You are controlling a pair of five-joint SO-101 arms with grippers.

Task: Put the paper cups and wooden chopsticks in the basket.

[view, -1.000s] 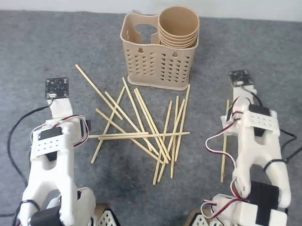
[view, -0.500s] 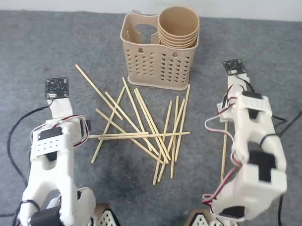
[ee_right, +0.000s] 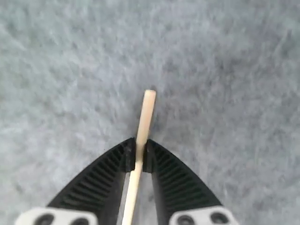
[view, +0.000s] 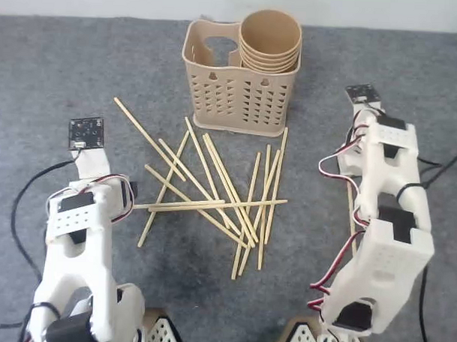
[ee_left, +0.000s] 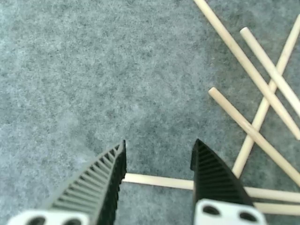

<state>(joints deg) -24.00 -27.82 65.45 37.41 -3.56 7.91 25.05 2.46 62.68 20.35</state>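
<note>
A beige basket [view: 235, 96] stands at the back of the table, with a stack of paper cups [view: 271, 37] in its right side. Several wooden chopsticks [view: 213, 185] lie crossed on the grey carpet in front of it. My right gripper [ee_right: 139, 157] is shut on a single chopstick [ee_right: 147, 108], whose tip sticks out past the fingers just above the carpet; part of this chopstick [view: 352, 209] shows under the right arm. My left gripper [ee_left: 160, 143] is open, low over the carpet, with the end of one chopstick [ee_left: 159, 182] lying across between its fingers.
Further chopsticks [ee_left: 253, 75] lie just beyond the left gripper. Bare carpet [view: 59, 67] stretches to the left and right of the basket. Cables trail beside both arm bases.
The right arm has stretched forward, and the lone chopstick on the right has moved with it. The left arm has kept still.
</note>
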